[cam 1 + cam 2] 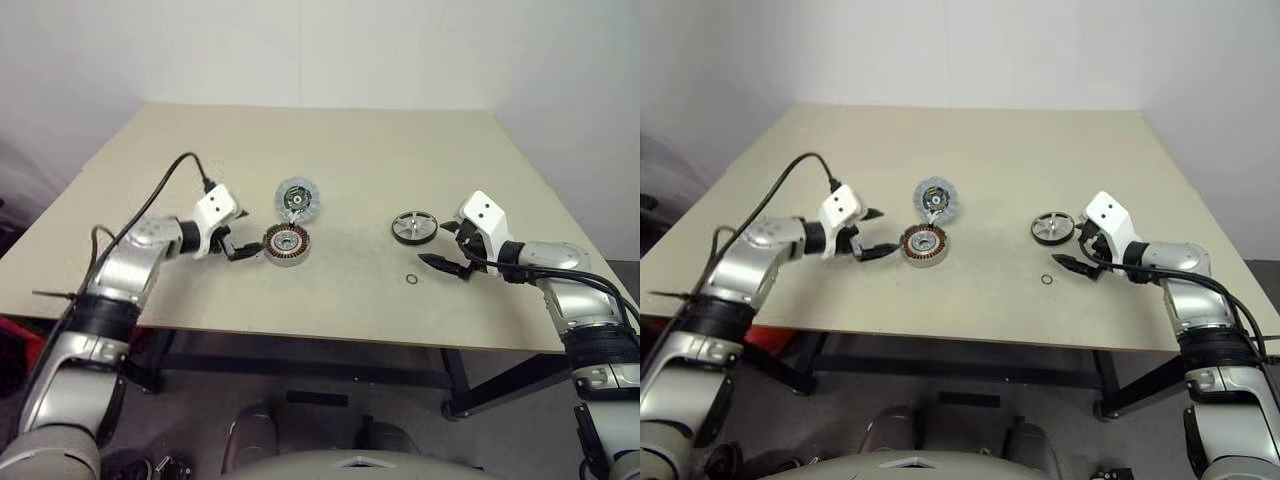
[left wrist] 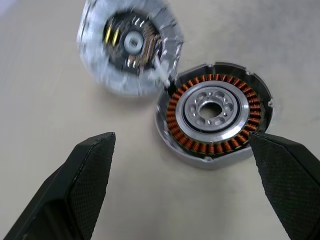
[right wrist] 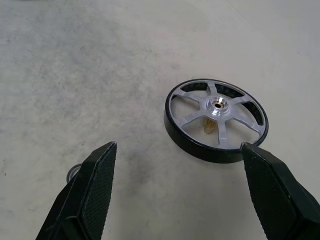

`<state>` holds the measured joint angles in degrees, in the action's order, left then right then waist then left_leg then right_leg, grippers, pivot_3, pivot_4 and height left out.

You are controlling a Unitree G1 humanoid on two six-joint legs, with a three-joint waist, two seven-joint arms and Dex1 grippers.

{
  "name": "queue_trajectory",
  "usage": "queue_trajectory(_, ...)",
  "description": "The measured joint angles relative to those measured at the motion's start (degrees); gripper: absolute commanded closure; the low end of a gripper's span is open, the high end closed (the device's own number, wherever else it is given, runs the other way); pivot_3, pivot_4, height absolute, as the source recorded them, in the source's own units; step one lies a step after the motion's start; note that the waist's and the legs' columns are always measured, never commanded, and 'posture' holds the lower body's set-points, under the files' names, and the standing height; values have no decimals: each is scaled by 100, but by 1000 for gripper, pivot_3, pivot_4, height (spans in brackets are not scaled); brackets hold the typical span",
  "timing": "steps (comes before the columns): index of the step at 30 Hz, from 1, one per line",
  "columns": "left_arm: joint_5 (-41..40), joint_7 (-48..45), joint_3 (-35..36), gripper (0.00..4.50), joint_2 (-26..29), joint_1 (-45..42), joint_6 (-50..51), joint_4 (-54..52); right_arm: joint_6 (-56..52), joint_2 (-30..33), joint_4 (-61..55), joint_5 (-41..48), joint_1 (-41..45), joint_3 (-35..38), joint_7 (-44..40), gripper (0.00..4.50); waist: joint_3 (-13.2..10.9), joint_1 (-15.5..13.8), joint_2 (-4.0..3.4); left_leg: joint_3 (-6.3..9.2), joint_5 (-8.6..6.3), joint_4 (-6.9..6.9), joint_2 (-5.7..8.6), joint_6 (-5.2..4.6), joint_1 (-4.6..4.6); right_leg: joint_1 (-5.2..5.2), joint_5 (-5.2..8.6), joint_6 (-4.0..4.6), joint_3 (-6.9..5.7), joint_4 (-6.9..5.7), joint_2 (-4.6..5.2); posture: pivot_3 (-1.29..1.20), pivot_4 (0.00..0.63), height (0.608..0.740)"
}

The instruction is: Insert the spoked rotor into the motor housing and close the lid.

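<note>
On the beige table [image 1: 350,140] I see the motor housing [image 1: 286,244] just off my left gripper [image 1: 238,233]: copper windings ringing a silver hub, open top. Lid [image 1: 297,199], pale disc with dark centre, sits just behind it, almost touching. Spoked rotor [image 1: 414,227], dark rim and silver spokes, lies flat beside my right gripper [image 1: 446,247]. A small ring [image 1: 411,279] lies nearby. Both jaws spread wide, holding nothing.
</note>
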<state>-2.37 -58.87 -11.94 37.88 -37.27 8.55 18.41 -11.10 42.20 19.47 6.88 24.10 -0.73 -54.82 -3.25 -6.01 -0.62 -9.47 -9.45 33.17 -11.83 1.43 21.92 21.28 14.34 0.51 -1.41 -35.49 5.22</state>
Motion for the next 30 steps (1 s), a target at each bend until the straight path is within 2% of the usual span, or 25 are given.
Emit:
queue_trajectory(6,929,-969,-966,0,85,-936,-1554,650,67,-11,133,-46,146,-4,-6,36,0,-6,-1,-1,1,1,0,0,8,10,0,0,-1,-7,0,0,0,740)
queue_trajectory(14,1728,-2210,-1814,0,68,-2348,-3288,1788,110,4,392,-141,485,-6,-50,36,-1,-18,0,-2,5,3,0,7,9,19,1,3,-1,-21,-1,0,0,740)
queue_trajectory(21,2592,-2238,-2314,0,-207,-3473,-4580,3218,198,117,670,-248,727,-6,-119,36,-1,-99,0,-2,2,8,1,2,16,24,1,4,1,-21,1,0,0,740)
queue_trajectory(26,2966,-2094,-2537,0,-460,-3648,-5208,3710,394,154,889,-334,1209,2,-24,36,-1,-152,1,-2,2,10,0,3,16,23,1,5,-2,-24,1,0,0,740)
queue_trajectory(30,3140,-2111,-2700,0,-528,-3584,-5564,3833,456,134,953,-334,1271,3,27,36,-1,-199,2,-2,1,11,0,0,19,24,1,5,-3,-25,1,0,0,740)
